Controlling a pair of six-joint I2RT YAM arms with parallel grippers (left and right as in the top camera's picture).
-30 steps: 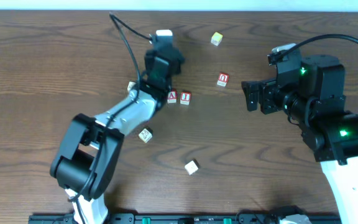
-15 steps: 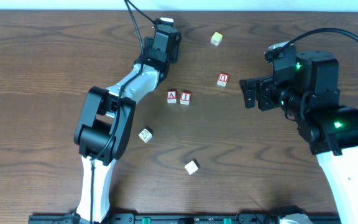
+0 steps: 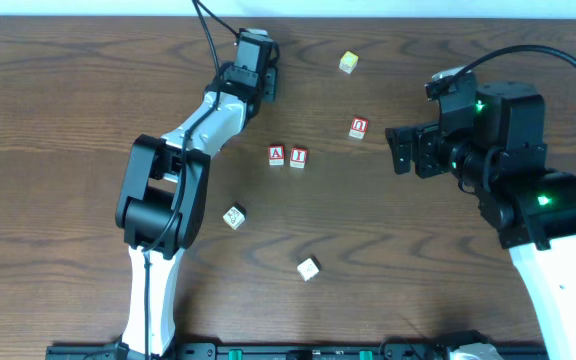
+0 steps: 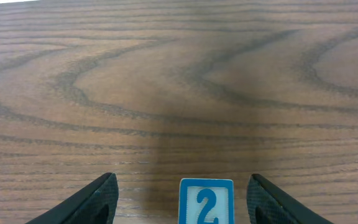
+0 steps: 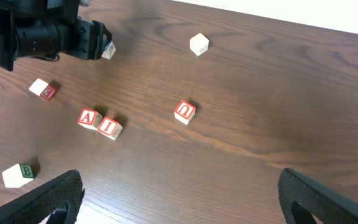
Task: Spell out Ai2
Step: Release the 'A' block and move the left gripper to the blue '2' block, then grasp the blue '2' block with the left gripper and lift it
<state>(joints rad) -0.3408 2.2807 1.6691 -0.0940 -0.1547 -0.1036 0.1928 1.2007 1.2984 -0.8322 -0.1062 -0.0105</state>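
Note:
Red-lettered blocks A (image 3: 276, 155) and I (image 3: 298, 157) sit side by side mid-table, and also show in the right wrist view as A (image 5: 89, 117) and I (image 5: 109, 126). A blue "2" block (image 4: 206, 201) stands on the table between the open fingers of my left gripper (image 4: 182, 177), touching neither. In the overhead view the left gripper (image 3: 268, 82) is at the far side of the table and hides that block. My right gripper (image 3: 400, 150) hovers open and empty at the right, and it also shows in the right wrist view (image 5: 179, 180).
A red "n" block (image 3: 358, 127) lies right of the I. A yellowish block (image 3: 348, 62) is at the far side. A green-lettered block (image 3: 233, 216) and a plain block (image 3: 309, 268) lie nearer the front. Another red-lettered block (image 5: 44, 89) sits left of the A.
My left arm has swung away from the A and I blocks toward the far side of the table. The right arm has hardly moved.

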